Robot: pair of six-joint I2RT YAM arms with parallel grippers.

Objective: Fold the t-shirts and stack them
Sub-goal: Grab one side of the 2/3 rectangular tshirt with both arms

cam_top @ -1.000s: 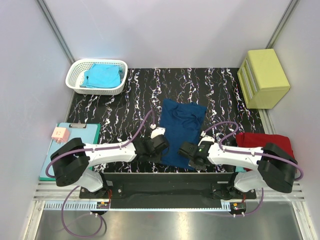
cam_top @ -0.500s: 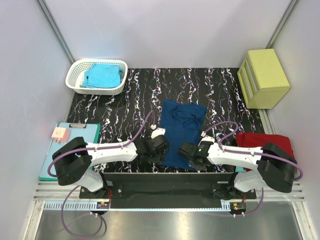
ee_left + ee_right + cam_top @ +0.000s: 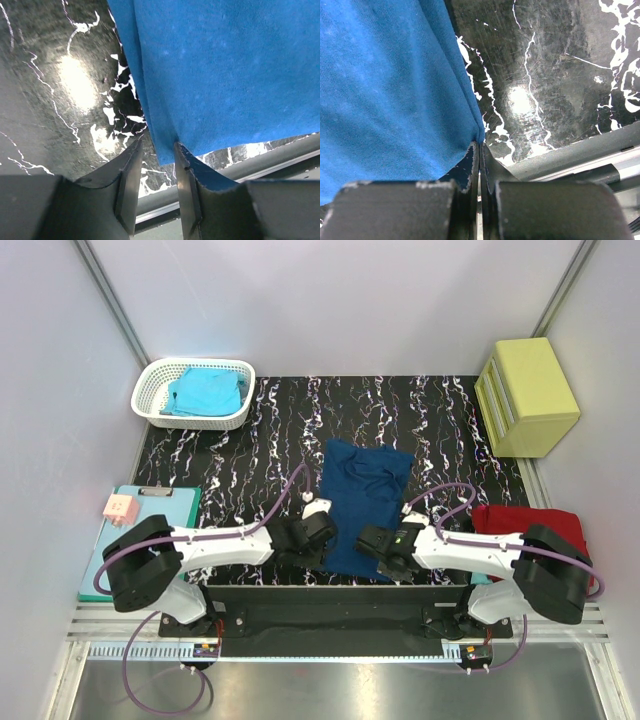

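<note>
Top view: a soft, wrinkled navy t-shirt lies at centre frame on the glossy black marbled mat. Both arms stretch low towards its bottom corners.

Left wrist view: the left gripper stands partly open, with the knit corner at its tips.

Right wrist view: the right gripper pinches the other corner, jaws closed.

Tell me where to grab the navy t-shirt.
Pinch the navy t-shirt at its two near corners, coming in low from the robot's side. It lies flat, a strip running away from the robot, so those corners are nearest. The right gripper is shut on one; the left gripper, jaws apart, is at the other.
</note>
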